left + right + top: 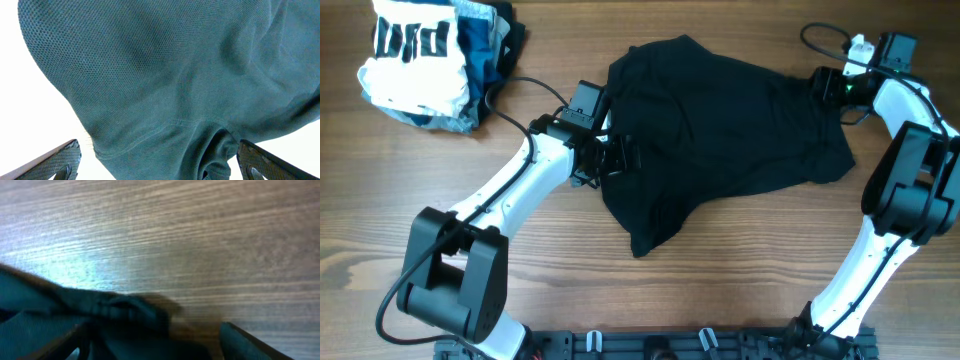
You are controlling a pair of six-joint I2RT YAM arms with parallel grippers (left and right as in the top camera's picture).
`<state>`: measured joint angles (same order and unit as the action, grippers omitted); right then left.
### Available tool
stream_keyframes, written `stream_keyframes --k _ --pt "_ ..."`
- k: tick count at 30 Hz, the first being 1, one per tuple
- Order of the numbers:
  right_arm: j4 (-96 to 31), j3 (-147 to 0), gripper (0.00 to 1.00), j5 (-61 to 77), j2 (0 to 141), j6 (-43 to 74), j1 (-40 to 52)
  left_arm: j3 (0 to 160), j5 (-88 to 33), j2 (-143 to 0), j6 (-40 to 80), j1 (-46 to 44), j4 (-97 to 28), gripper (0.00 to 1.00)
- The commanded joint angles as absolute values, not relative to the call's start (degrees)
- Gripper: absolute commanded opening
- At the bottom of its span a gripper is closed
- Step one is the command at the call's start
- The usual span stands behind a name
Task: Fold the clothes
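**benchguy:** Overhead first. Your black shirt (720,130) lies rumpled across the middle of the desk (720,310), not folded yet. The left fingers (623,155) sit at its left edge and the right fingers (823,85) at its far right corner. A white striped garment (415,50) and a blue piece (480,40) are heaped in the far left corner, well apart from the shirt.

**yam_noob:** And the left wrist cam?

**benchguy:** Your left fingers (55,160) are spread wide, one in each bottom corner. Shirt fabric (165,75) fills the view between and beyond them, with a seam running across. They aren't pinching anything.

**yam_noob:** Right wrist?

**benchguy:** Blurry, tbh. Your right fingers (250,340) stand apart too. A bunched shirt edge (115,307) lies on the desk between them, unclamped, with bare wood (200,230) beyond it.
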<state>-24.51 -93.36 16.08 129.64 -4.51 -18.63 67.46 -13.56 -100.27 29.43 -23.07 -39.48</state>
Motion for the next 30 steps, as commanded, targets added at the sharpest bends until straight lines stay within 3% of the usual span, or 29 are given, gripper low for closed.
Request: stream_keyframes --k 1,2,4,8,17,30 --pt "-24.64 -93.12 0.78 15.03 132.35 0.86 -18.59 68.20 -12.97 -99.33 28.77 -23.03 -39.64 1.00" --pt "-24.58 -93.12 0.68 15.05 132.38 2.11 -18.59 68.20 -12.97 -99.33 28.77 -23.03 -39.62 1.00" --pt "-23.70 -93.14 0.23 16.21 132.33 3.40 -18.59 68.20 -12.95 -99.33 28.77 -23.03 -39.57 1.00" --pt "-24.99 -94.24 0.06 20.10 131.70 2.96 -18.61 68.20 -12.97 -99.33 28.75 -23.03 -39.59 1.00" --pt "-33.58 -94.56 0.04 24.47 120.31 -3.92 -17.08 68.20 -12.49 -99.33 28.75 -22.96 -39.11 1.00" --pt "-50.19 -86.02 0.04 15.68 118.72 -5.19 -3.18 68.20 -12.32 -99.33 28.75 -22.92 -37.71 1.00"
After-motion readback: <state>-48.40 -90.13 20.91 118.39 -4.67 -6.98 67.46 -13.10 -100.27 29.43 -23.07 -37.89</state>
